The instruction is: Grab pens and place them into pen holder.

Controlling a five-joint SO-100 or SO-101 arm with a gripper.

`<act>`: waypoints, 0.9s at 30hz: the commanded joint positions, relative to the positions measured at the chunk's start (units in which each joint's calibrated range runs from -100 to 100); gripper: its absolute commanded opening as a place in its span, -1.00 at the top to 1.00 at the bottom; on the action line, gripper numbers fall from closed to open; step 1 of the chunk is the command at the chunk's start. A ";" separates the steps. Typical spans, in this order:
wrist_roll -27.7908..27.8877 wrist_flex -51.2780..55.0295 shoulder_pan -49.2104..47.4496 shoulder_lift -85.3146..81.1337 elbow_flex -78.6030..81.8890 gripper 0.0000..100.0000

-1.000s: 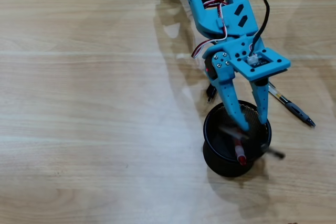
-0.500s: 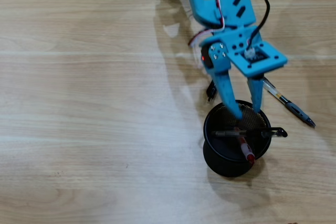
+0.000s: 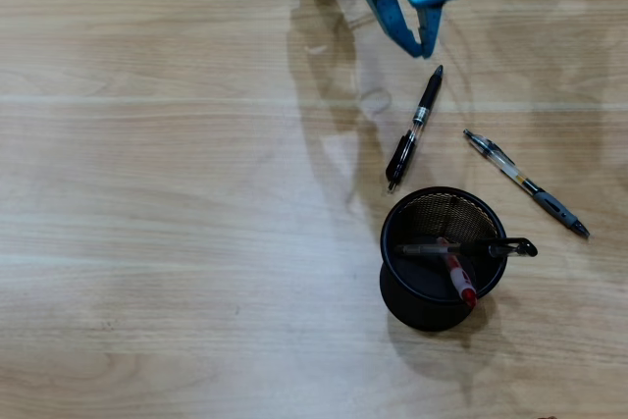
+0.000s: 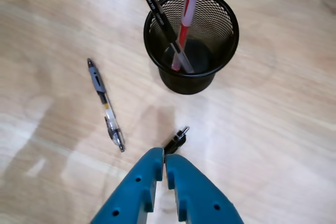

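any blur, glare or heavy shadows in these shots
Overhead view: sharp, no motion blur; soft arm shadows fall across the table, faint sheen near the top. Wrist view: crisp on the pen holder and pens, mild wide-angle stretch, a soft shadow at lower left; the gripper reads clearly, jaws together.

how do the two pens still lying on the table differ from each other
The black pen has a dark, mostly black barrel; the grey-ended pen is mostly clear with a yellow band. In the overhead view the black pen lies closer to the hand, steeply angled; the grey-ended pen lies further right, slanting the other way. Both lie flat on the table, outside the pen holder.
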 commanded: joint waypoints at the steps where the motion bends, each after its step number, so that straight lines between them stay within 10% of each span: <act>1: -3.31 2.20 -1.81 -3.87 -1.65 0.96; 14: -22.26 14.23 -14.43 1.15 1.43 0.96; 27: -23.63 14.14 -14.80 19.23 1.43 0.96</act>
